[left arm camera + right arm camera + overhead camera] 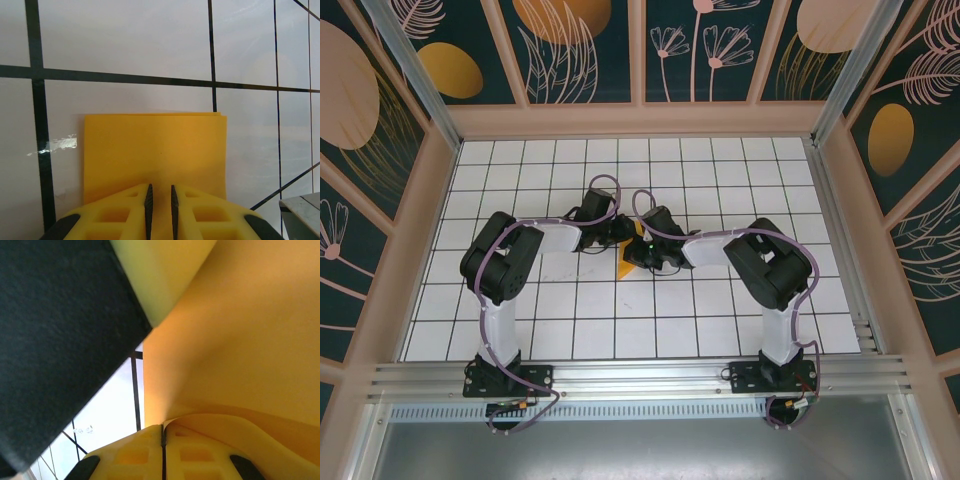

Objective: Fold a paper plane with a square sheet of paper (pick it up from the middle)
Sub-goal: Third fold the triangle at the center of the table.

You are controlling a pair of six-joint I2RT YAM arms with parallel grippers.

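Tabletop [720, 330] of white tiles with black grid lines, seen from above. The left arm reaches in from 7 o'clock and the right arm from 5 o'clock. The left pincer [618, 236] and right pincer [642, 255] meet near the centre. The orange paper [628, 266] lies at the centre, partly covered by the pincers, its free corner toward 6 o'clock.

Left wrist view: the paper [155, 150] appears as a flat folded rectangle on the tabletop [125, 40], with layered edges along its 12 o'clock side. The left pincer [161, 205] enters from 6 o'clock over the paper's near edge. Its dark pads [148, 197] stand a narrow slit apart, with orange showing through the gap. Whether they press on the sheet cannot be told. A grid line runs off from the paper's 1 o'clock corner.

Right wrist view: the right pincer [163, 437], at 6 o'clock, has its jaws closed to a thin seam, pinching an edge of the paper [240, 340]. From there the sheet rises and curves across the 3 o'clock half. A dark blurred body [55, 340] covers the 10 o'clock part. The tabletop [110, 400] shows at 7 o'clock.
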